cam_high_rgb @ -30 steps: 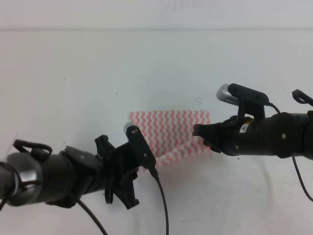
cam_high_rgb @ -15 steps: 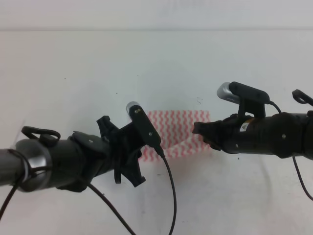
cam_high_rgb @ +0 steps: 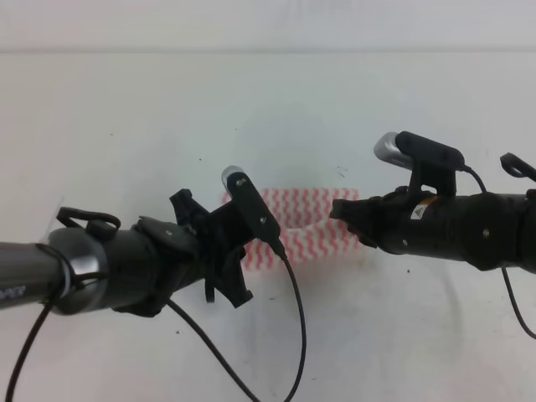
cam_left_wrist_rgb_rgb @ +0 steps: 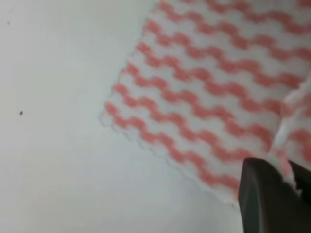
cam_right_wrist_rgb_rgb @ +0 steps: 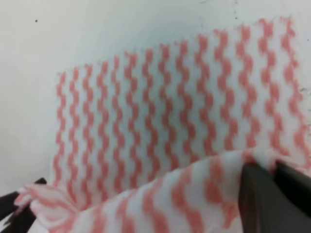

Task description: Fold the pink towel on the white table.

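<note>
The pink towel (cam_high_rgb: 306, 211) lies in the middle of the white table (cam_high_rgb: 251, 100), with its near edge lifted and curled over the flat part. My left gripper (cam_high_rgb: 249, 249) is shut on the towel's near left corner, and the left wrist view shows the cloth (cam_left_wrist_rgb_rgb: 204, 92) pinched between the dark fingers (cam_left_wrist_rgb_rgb: 260, 194). My right gripper (cam_high_rgb: 342, 219) is shut on the near right corner. In the right wrist view the raised fold (cam_right_wrist_rgb_rgb: 194, 194) runs from the right gripper (cam_right_wrist_rgb_rgb: 269, 167) across to the left gripper's fingers (cam_right_wrist_rgb_rgb: 12, 208).
Both black arms reach in from the sides and cover the near part of the table. A cable (cam_high_rgb: 295, 335) hangs from the left wrist camera over the front area. Small dark specks (cam_high_rgb: 342, 172) dot the tabletop.
Both grippers have moved away from the near edge, carrying the towel's near edge up and over toward its far edge. The left arm travelled farther.
</note>
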Controlling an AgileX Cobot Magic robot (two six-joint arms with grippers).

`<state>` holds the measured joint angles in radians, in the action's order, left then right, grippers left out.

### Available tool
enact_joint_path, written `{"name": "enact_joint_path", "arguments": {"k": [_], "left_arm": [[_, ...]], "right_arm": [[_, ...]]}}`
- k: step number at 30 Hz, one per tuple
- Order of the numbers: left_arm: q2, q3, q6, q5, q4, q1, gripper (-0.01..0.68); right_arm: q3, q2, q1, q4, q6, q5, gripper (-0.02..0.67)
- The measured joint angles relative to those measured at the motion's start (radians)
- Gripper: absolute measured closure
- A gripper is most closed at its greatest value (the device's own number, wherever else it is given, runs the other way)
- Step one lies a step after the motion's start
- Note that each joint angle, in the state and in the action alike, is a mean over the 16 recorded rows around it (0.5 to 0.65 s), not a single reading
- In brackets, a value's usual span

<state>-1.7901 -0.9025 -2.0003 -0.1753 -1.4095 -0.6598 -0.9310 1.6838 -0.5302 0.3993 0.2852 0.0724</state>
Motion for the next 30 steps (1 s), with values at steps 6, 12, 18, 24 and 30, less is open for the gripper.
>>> {"name": "enact_joint_path", "arguments": {"k": [6, 12, 18, 24, 30], "left_arm": [[-0.013, -0.021, 0.01, -0.002, -0.001, 0.014, 0.677], [-0.016, -0.036, 0.021, 0.026, -0.004, 0.037, 0.677], [-0.018, -0.048, 0.029, 0.069, -0.008, 0.056, 0.677], [-0.018, -0.054, 0.031, 0.089, -0.009, 0.063, 0.677], [-0.027, -0.06, 0.037, 0.08, -0.008, 0.065, 0.677]], "right_arm": [[-0.004, 0.002, 0.0, 0.0, 0.0, -0.011, 0.666], [-0.024, 0.017, 0.0, -0.001, 0.0, -0.007, 0.666], [-0.05, 0.042, 0.0, -0.006, -0.001, 0.005, 0.666], [-0.069, 0.067, 0.0, -0.012, -0.001, 0.008, 0.666], [-0.082, 0.081, 0.004, -0.019, 0.0, -0.002, 0.666]]}}
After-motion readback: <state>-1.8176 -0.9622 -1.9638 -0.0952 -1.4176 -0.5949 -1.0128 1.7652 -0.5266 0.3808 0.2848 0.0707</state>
